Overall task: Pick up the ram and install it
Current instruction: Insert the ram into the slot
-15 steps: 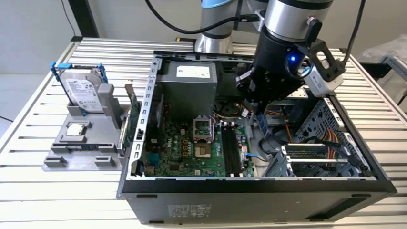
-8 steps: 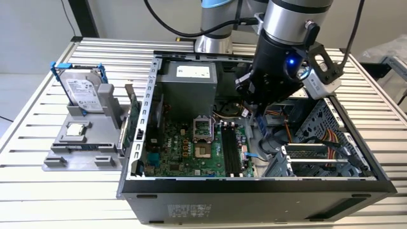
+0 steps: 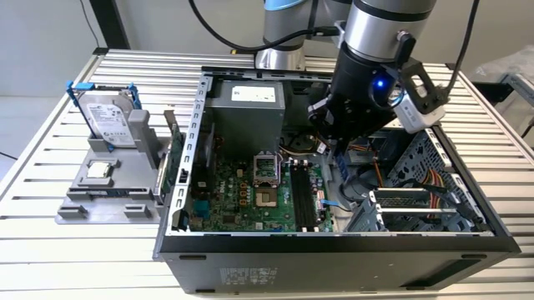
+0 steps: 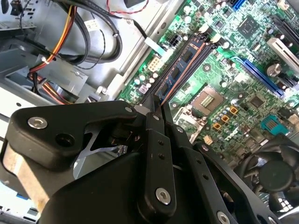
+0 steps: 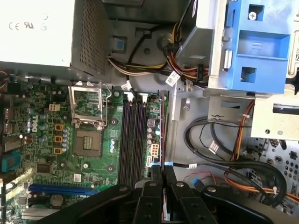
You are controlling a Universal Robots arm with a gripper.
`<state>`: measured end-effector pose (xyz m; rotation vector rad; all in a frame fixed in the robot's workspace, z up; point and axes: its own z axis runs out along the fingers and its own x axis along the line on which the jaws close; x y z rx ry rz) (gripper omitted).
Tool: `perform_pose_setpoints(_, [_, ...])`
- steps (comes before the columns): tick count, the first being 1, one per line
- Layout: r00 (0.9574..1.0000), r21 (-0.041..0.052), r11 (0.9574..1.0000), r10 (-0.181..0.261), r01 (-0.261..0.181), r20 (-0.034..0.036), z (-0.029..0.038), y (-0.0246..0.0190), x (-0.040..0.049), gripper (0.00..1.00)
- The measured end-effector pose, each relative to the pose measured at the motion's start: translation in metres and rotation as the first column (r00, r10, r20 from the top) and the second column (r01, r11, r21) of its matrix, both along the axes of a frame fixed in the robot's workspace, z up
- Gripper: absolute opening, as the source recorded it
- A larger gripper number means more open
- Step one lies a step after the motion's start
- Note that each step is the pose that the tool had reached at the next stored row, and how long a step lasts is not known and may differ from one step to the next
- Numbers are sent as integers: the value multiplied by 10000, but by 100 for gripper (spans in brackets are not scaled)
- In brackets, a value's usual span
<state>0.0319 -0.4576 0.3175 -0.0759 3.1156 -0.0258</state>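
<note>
tool (image 3: 341, 164) holds ram (image 5: 162, 135) over motherboard (image 3: 250, 200) inside case (image 3: 334, 240).

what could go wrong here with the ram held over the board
The hand is shut on the ram, held edge-on above the motherboard. Risks as I judge them:
1. The stick sits beside the black slots, nearer the case wall; if lowered off-line, it could hit board parts instead of seating.
2. Loose cables lie close by and might snag the hand.
</note>
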Motion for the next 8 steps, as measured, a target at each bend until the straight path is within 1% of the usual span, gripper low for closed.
perform_pose_setpoints(5, [9989,2,9989,-474,474,21,-10,0,0,0])
perform_pose_setpoints(8, [9984,-3,9984,-562,562,22,-11,0,0,0])
